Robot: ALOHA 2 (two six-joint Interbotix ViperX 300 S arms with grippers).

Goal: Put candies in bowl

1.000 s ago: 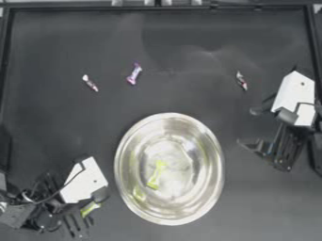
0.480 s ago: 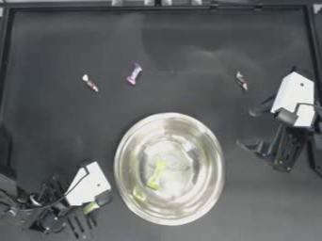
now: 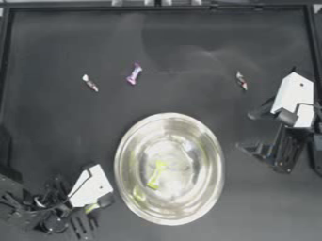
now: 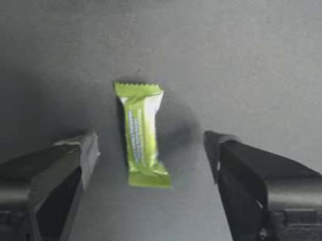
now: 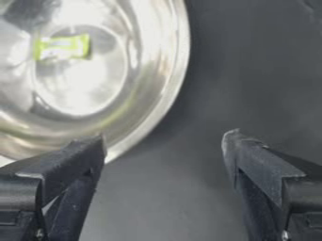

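The silver bowl (image 3: 125, 155) sits at the table's middle front with one yellow-green candy (image 3: 155, 174) inside; the right wrist view shows that candy (image 5: 61, 47) too. A second yellow-green candy (image 4: 142, 134) lies on the table between the open jaws of my left gripper (image 4: 151, 141), untouched by either. From above, that gripper (image 3: 87, 212) is at the front left beside the bowl. A purple-pink candy (image 3: 133, 74) and two white-and-red candies (image 3: 91, 83) (image 3: 241, 80) lie farther back. My right gripper (image 3: 250, 132) waits open just right of the bowl (image 5: 170, 70).
A raised border (image 3: 157, 7) frames the dark table. The left arm's cables and links (image 3: 25, 212) fill the front left corner. The right arm (image 3: 292, 101) occupies the right edge near one white-and-red candy.
My left gripper has shifted a little toward the front and right, settling over the yellow-green candy on the table. The right arm, the bowl and the other candies have not moved.
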